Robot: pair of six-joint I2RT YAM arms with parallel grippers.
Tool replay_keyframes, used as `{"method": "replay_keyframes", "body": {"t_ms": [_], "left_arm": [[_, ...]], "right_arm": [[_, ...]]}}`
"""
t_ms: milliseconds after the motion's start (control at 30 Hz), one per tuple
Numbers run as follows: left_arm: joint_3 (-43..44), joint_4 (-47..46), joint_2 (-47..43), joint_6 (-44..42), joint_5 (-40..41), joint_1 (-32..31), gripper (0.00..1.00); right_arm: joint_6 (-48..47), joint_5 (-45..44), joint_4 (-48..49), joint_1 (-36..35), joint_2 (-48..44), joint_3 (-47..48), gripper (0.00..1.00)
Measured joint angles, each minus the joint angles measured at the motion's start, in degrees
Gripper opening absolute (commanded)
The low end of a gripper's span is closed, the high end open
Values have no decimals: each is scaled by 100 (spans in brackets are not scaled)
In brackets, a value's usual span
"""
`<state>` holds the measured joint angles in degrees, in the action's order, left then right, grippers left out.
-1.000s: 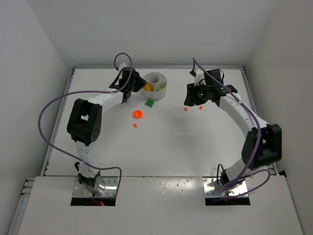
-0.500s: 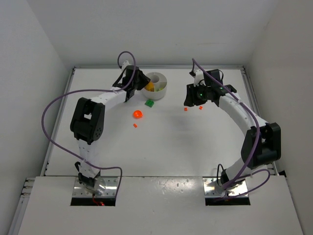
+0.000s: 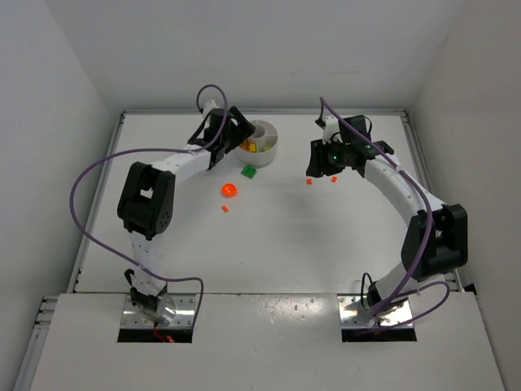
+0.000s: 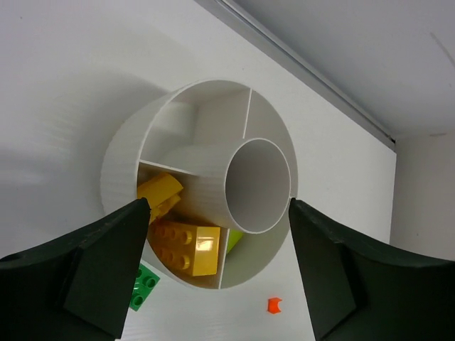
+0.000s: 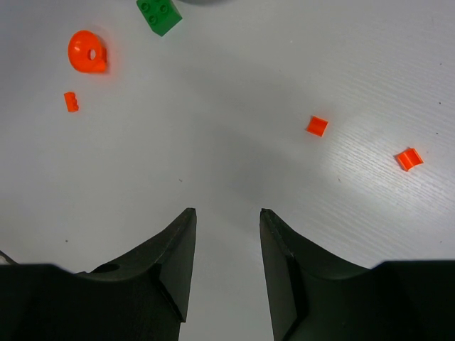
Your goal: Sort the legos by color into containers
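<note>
My left pincer gapes wide and empty over the dish near the far edge of the worktop (yellow legos inside); pulling away carelessly, I might clip its wall and spill them.

The dish is round, low and white. Its dividers form wedge compartments around a centre well. It occupies the middle of the left wrist view.

Two yellow bricks lie in the lower-left wedge, and a lime piece lies in the adjacent wedge. A green brick lies just outside the dish wall, at lower left.

In the right wrist view:
- An orange-red round piece with a hole lies at upper left.
- A small orange-red bit lies just below the round piece.
- Two orange-red tiles lie apart at centre right.
</note>
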<state>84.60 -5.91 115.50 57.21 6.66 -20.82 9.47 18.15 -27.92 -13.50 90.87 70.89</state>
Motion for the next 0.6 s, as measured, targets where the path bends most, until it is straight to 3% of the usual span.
{"method": "replay_keyframes", "body": {"t_ms": [267, 333, 400, 467, 500, 600], "left_arm": [[4, 57, -352, -920, -76, 90, 88], [52, 57, -468, -1316, -365, 219, 76], [118, 44, -568, -1775, -730, 442, 45], [162, 4, -623, -2240, -1056, 706, 22], [184, -11, -627, -2446, -1163, 839, 3], [363, 192, -575, -2983, -1294, 1156, 0]], "right_arm": [[0, 0, 0, 0, 0, 0, 42], [0, 0, 0, 0, 0, 0, 42], [0, 0, 0, 0, -2, 0, 42], [0, 0, 0, 0, -4, 0, 42], [0, -2, 0, 0, -4, 0, 42], [-4, 7, 0, 0, -4, 0, 42]]}}
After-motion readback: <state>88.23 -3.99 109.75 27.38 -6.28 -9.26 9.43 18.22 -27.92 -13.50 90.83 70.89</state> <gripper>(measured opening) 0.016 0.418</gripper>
